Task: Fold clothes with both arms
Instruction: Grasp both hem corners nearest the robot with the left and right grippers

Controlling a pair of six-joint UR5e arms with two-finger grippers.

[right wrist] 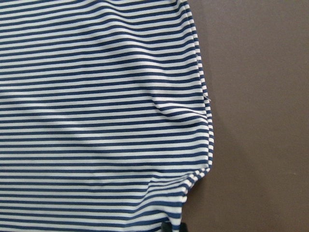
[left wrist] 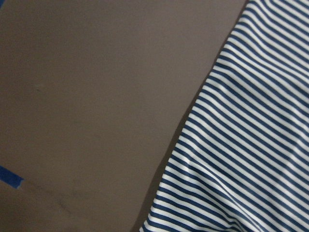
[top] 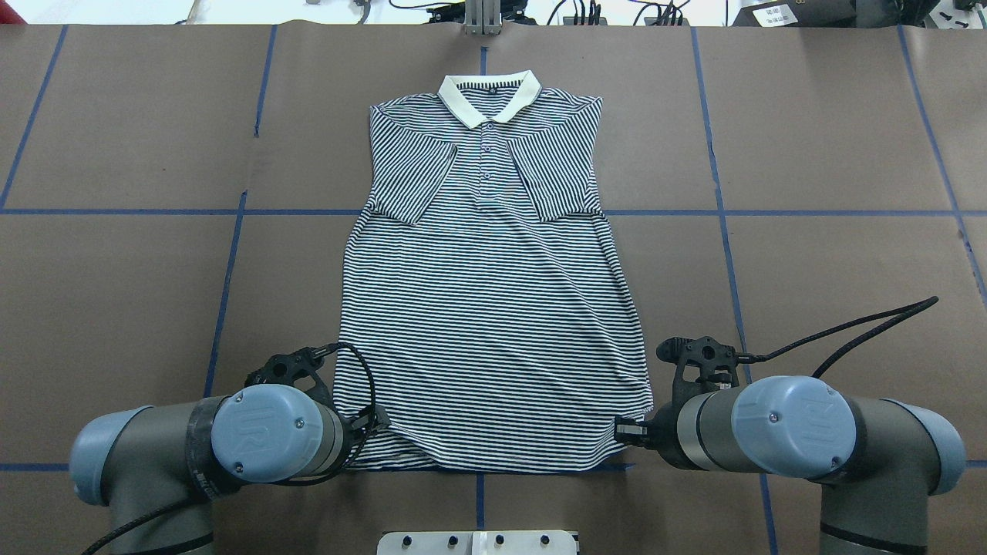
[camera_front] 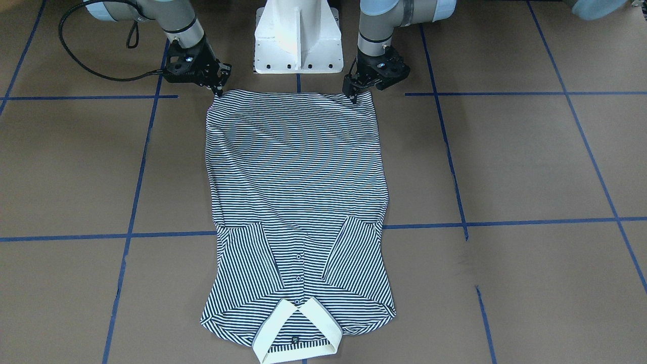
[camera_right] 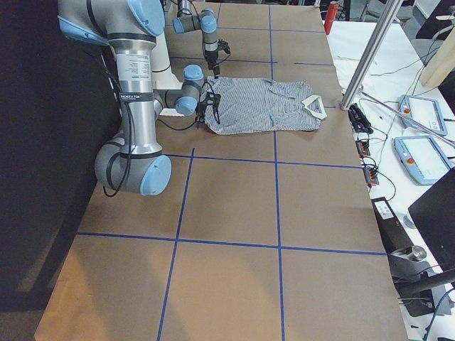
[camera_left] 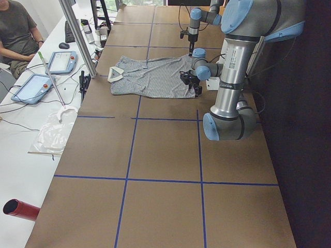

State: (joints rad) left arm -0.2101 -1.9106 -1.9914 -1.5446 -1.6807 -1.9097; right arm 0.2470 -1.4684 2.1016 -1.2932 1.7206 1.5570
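While the polo shirt (camera_front: 298, 167) lies on the tabletop (camera_front: 505, 162), the left end effector (camera_front: 353, 95) is open at one hem corner and the right end effector (camera_front: 218, 90) pinches the other.

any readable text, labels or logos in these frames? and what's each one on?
"UR": faint embossed mark on the blue joint caps of the left arm and right arm.
Neck tag on the polo shirt: too small to read.
Sticker on the left arm: blurred, unreadable.
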